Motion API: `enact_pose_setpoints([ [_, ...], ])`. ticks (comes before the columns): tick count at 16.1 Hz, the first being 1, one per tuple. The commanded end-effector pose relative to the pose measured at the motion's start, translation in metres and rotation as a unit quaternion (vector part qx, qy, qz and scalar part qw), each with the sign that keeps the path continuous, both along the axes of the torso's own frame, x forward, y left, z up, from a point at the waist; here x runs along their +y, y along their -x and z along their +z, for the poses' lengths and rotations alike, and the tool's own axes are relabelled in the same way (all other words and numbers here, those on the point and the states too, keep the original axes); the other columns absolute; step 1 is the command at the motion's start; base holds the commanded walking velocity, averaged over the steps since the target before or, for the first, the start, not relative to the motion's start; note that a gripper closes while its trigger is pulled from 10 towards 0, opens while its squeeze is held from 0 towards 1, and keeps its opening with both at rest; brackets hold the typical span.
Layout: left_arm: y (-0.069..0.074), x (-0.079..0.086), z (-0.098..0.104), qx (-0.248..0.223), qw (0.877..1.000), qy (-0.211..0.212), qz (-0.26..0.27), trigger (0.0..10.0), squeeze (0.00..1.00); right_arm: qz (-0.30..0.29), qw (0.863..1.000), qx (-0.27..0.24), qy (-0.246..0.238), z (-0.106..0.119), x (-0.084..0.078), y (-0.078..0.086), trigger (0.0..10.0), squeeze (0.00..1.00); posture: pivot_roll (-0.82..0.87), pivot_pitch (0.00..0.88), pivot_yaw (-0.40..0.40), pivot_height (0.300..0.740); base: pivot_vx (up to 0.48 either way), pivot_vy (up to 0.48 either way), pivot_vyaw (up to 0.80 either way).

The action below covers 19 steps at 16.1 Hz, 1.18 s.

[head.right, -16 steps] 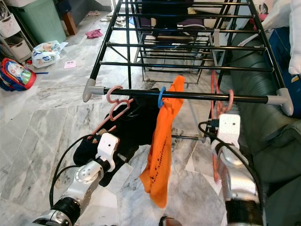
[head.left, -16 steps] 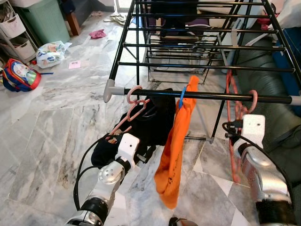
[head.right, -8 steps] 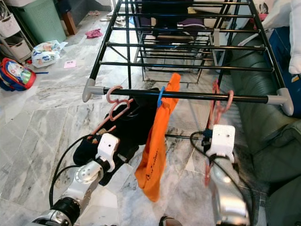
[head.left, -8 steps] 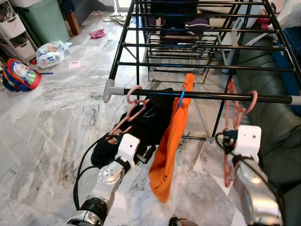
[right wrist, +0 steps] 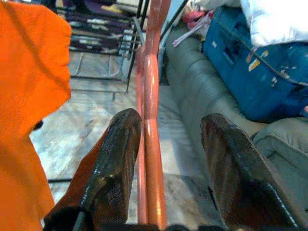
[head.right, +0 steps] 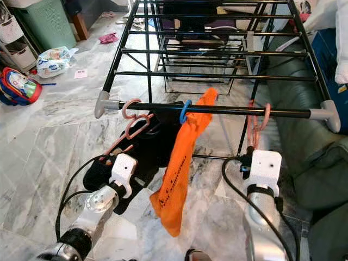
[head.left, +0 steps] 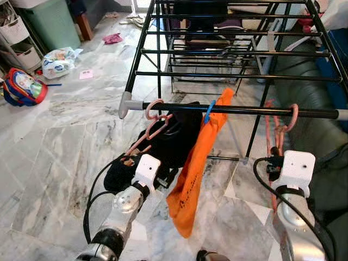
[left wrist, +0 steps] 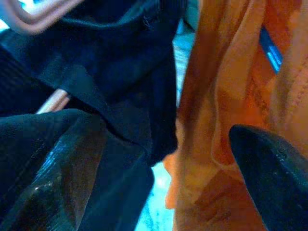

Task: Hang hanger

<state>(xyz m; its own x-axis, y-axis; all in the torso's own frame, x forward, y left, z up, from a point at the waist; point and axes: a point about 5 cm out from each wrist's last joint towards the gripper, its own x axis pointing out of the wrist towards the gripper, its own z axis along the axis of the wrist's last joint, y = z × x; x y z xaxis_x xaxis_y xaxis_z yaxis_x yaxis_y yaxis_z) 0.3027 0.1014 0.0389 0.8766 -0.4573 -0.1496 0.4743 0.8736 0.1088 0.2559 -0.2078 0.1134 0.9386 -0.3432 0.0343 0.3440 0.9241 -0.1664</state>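
A red hanger [head.left: 293, 111] hangs by its hook on the front bar [head.left: 244, 110] of a black drying rack, at the bar's right end. My right gripper [right wrist: 171, 120] is just below, open. The hanger's red stem [right wrist: 151, 144] runs between its fingers, close against one finger [right wrist: 118, 154]. Further left on the bar, a blue hanger [head.left: 210, 111] carries an orange garment [head.left: 196, 174], and a pink hanger [head.left: 155, 114] carries a black garment [head.left: 174, 141]. My left gripper [left wrist: 161, 127] is open, low beside the black cloth, with orange cloth by its other finger.
A grey-green sofa [head.left: 315, 98] and a blue suitcase [right wrist: 245, 57] stand right of the rack. On the marble floor at the left are a green basket [head.left: 49, 22], white drawers [head.left: 16, 32], a backpack [head.left: 22, 87] and a bag [head.left: 57, 62].
My right arm has risen a little while the red hanger stayed hooked. The orange garment swung left. The left arm has barely moved.
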Motion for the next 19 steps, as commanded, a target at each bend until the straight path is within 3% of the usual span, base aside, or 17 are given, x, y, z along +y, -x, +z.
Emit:
enact_pose_setpoints([
  [1, 0.001, 0.006, 0.002, -0.018, 1.000, -0.016, 0.009, 10.0, 0.00, 0.000, 1.000, -0.022, 0.006, 0.007, 0.004, 0.003, 10.0, 1.00, -0.13, 0.173, 0.069, 0.740, 0.000, 0.000, 0.00],
  [5, -0.005, 0.016, 0.025, -0.081, 0.996, -0.011, 0.034, 10.0, 0.00, 0.004, 1.000, -0.030, -0.001, 0.006, 0.015, 0.007, 10.0, 1.00, -0.11, 0.166, 0.047, 0.740, 0.000, 0.000, 0.00],
  [7, -0.008, 0.020, 0.034, -0.090, 0.995, -0.002, 0.052, 10.0, 0.00, 0.017, 0.999, -0.028, 0.003, 0.004, 0.022, 0.004, 10.0, 1.00, -0.09, 0.160, 0.030, 0.740, 0.000, 0.000, 0.00],
  [12, -0.008, 0.018, 0.039, -0.099, 0.993, -0.015, 0.058, 10.0, 0.00, 0.023, 0.999, -0.035, 0.019, 0.008, 0.018, -0.005, 10.0, 1.00, -0.06, 0.160, 0.021, 0.740, 0.000, 0.000, 0.00],
  [13, -0.008, 0.019, 0.041, -0.099, 0.993, -0.009, 0.061, 10.0, 0.00, 0.032, 0.998, -0.040, 0.028, 0.013, 0.019, -0.008, 10.0, 0.68, -0.06, 0.153, 0.016, 0.740, 0.000, 0.000, 0.00],
  [14, -0.008, 0.019, 0.041, -0.100, 0.993, -0.009, 0.067, 10.0, 0.00, 0.046, 0.997, -0.043, 0.033, 0.016, 0.022, -0.010, 10.0, 0.00, -0.06, 0.149, 0.017, 0.740, 0.000, 0.000, 0.00],
  [19, -0.015, 0.018, 0.043, -0.094, 0.992, -0.011, 0.079, 10.0, 0.00, 0.069, 0.996, -0.047, 0.011, 0.020, 0.030, -0.024, 10.0, 0.00, -0.05, 0.137, 0.003, 0.740, -0.223, 0.000, 0.00],
])
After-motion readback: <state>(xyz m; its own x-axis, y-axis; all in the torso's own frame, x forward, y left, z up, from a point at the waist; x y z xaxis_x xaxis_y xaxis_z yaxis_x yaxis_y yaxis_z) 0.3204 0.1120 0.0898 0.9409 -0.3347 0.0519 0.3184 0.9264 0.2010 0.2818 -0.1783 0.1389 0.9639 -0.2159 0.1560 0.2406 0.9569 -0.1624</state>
